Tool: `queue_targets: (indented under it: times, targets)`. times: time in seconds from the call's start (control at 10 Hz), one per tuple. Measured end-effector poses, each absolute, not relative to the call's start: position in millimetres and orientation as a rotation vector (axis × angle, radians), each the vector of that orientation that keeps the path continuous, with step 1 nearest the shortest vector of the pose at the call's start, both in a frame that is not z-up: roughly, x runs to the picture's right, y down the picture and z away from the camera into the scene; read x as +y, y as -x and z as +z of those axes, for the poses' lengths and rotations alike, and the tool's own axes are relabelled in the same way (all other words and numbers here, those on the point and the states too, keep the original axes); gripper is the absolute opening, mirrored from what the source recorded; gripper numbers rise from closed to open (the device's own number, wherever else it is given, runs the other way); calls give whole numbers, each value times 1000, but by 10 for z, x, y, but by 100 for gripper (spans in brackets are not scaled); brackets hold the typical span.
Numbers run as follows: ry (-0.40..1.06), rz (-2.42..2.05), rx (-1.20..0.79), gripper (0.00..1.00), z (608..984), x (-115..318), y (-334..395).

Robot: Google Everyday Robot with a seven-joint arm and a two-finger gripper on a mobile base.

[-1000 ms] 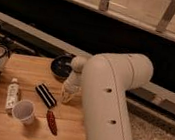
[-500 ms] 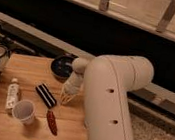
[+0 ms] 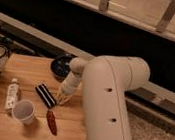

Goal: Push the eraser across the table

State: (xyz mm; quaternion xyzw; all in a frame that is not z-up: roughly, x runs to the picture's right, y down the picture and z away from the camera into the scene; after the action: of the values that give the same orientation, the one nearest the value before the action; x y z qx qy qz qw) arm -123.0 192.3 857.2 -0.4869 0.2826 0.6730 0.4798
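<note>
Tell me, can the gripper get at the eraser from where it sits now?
Probably yes. The gripper hangs low over the table, just right of the eraser, with bare wood between them. The reddish-brown oval object and cup lie nearer the camera, off that line.

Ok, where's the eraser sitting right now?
The eraser lies near the middle of the table, just left of the gripper in the camera view, above the cup.

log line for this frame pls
task: push eraser | hand: low over table, just right of eraser | contact: unclear | nearby: cup, bowl
</note>
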Motion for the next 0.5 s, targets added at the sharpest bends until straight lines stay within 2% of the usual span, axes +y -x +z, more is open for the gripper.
queue_targets:
  times: [0.2, 0.5]
  targets:
    - [1199, 1622, 671, 0, 8552, 1921, 1286]
    - [1264, 1526, 563, 0, 8429, 1892, 1793]
